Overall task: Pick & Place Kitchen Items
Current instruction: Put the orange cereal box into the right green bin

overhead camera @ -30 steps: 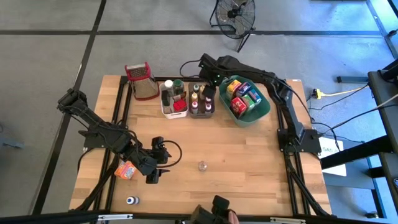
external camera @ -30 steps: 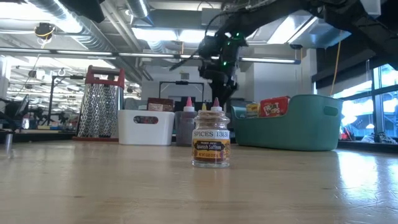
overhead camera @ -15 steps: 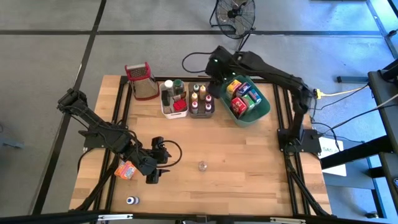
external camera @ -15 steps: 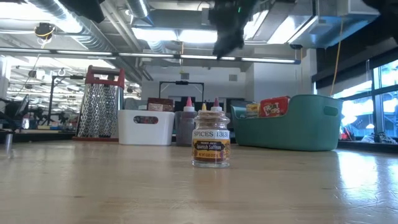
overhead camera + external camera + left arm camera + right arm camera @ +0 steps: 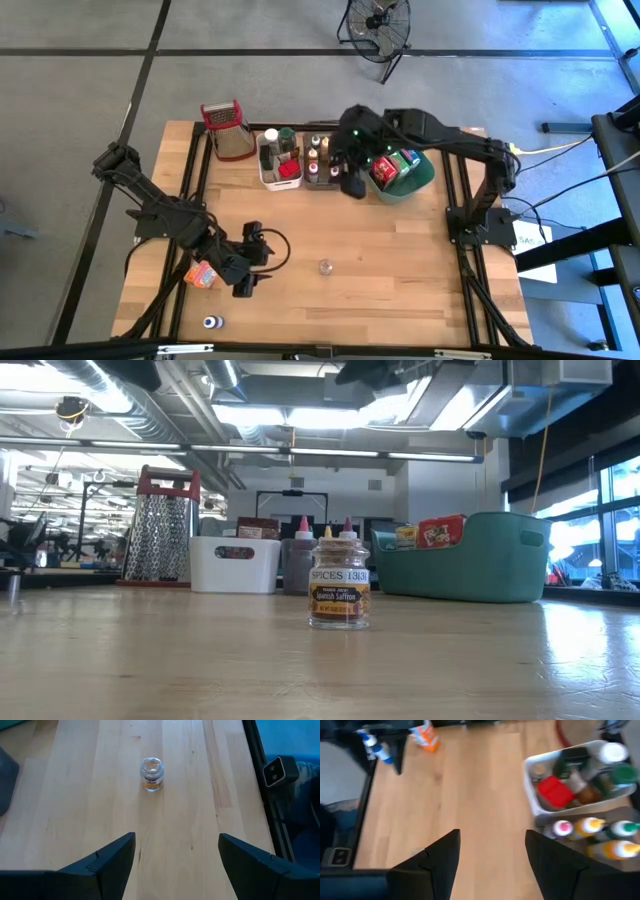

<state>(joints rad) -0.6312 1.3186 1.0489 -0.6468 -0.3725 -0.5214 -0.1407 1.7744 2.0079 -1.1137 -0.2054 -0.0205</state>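
Note:
A small glass spice jar (image 5: 325, 266) (image 5: 339, 588) (image 5: 151, 774) stands upright on the wooden table (image 5: 400, 260), near the middle. My left gripper (image 5: 252, 283) (image 5: 175, 855) waits to the jar's left, open and empty, pointing at it. An orange box (image 5: 203, 274) (image 5: 426, 737) lies just behind that gripper, and a small blue-capped bottle (image 5: 211, 322) (image 5: 375, 747) stands by the near left corner. My right gripper (image 5: 352, 186) (image 5: 492, 865) hangs high above the table, just in front of the bins, open with nothing between its fingers.
Along the far edge stand a steel grater (image 5: 228, 130), a white bin (image 5: 280, 165) with bottles and jars, a brown bin (image 5: 324, 165) with squeeze bottles and a teal bin (image 5: 405, 172) with boxes. Bare wood lies around the jar.
My right gripper has swung from above the far edge behind the bins toward the near edge and has risen, leaving the low view at its top. It has also turned and now points down at the table in front of the bins. Its fingers stay open.

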